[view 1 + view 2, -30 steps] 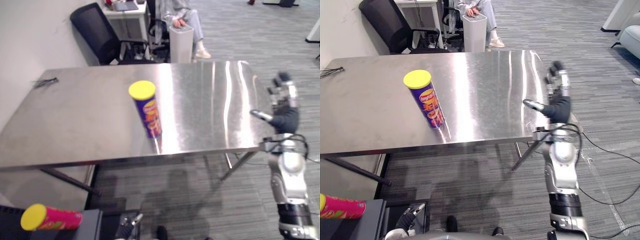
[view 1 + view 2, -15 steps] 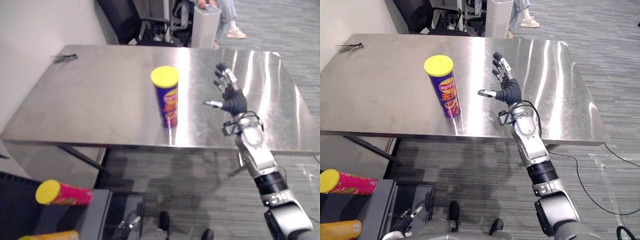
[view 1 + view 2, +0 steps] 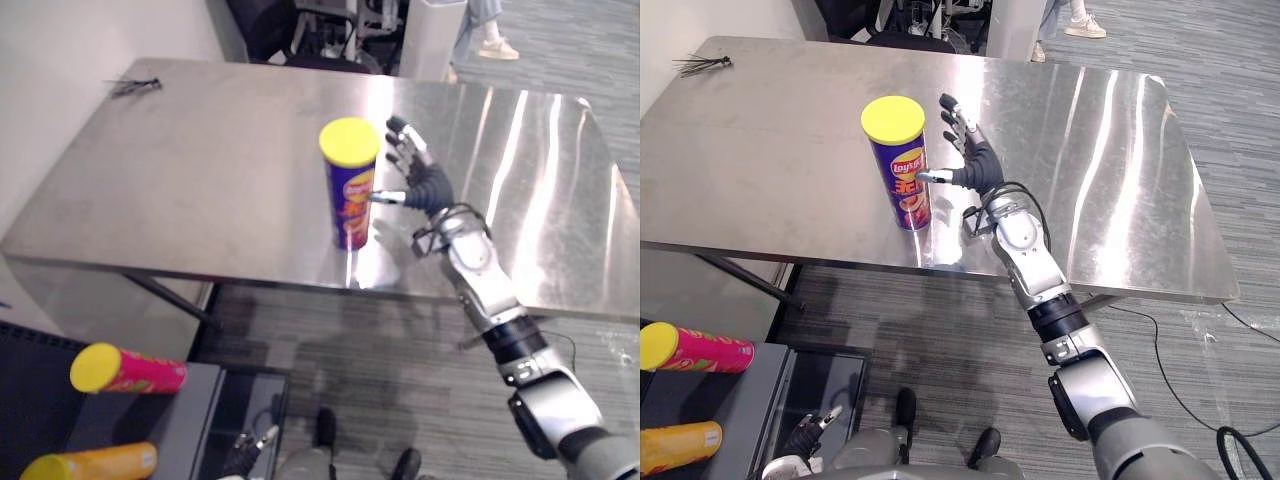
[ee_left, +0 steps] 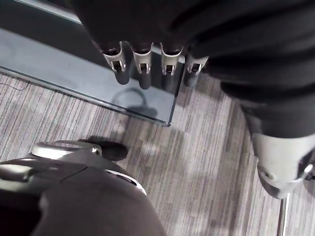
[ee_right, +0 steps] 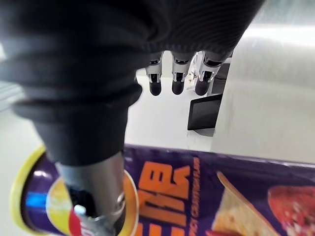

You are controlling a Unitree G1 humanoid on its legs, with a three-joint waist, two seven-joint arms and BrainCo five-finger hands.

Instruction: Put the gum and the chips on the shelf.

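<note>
A purple chips can with a yellow lid stands upright near the front edge of the steel table. My right hand is open just to its right, fingers spread and the thumb tip at the can's side. In the right wrist view the can lies right under the thumb, with the straight fingers past it. My left hand hangs low over the floor with its fingers relaxed, also seen as a hand at the bottom edge.
A dark shelf unit at lower left holds a pink can and an orange can, both lying down. Black clips lie at the table's far left corner. A chair, a white bin and a person's shoe stand beyond the table.
The camera has shifted. My right hand has swung from beyond the table's right edge leftward over the table, up to the chips can. The can has stayed in place.
</note>
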